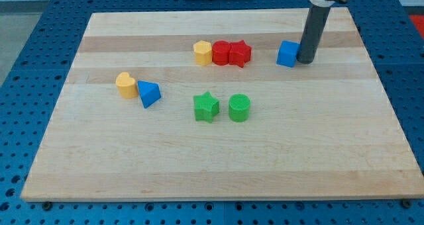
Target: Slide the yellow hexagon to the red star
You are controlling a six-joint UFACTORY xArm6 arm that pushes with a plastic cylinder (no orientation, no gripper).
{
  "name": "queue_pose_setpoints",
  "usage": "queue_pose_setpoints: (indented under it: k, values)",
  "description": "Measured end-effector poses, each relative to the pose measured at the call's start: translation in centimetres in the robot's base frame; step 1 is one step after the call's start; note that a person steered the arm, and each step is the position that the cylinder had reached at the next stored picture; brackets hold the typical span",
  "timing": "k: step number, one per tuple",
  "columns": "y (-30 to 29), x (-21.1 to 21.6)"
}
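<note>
The yellow hexagon (203, 53) sits near the board's top middle, touching a red round block (220, 53) on its right. The red star (240, 53) touches that red block's right side, so the three form a row. My tip (305, 60) rests on the board at the view's upper right, right against the right side of a blue cube (287, 54). The tip is well to the right of the red star and the yellow hexagon.
A yellow rounded block (125, 85) and a blue triangular block (149, 93) touch at the view's left. A green star (206, 108) and a green cylinder (239, 108) stand near the middle. The wooden board (212, 165) lies on a blue perforated table.
</note>
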State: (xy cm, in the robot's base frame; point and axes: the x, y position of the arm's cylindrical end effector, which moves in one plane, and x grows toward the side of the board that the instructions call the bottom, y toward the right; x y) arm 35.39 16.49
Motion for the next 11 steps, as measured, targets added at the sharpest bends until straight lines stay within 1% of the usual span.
queue_pose_setpoints:
  k: [4,8,11]
  values:
    - [-1.2,-1.2]
    - [-1.7,-1.2]
    - [-3.3,-1.2]
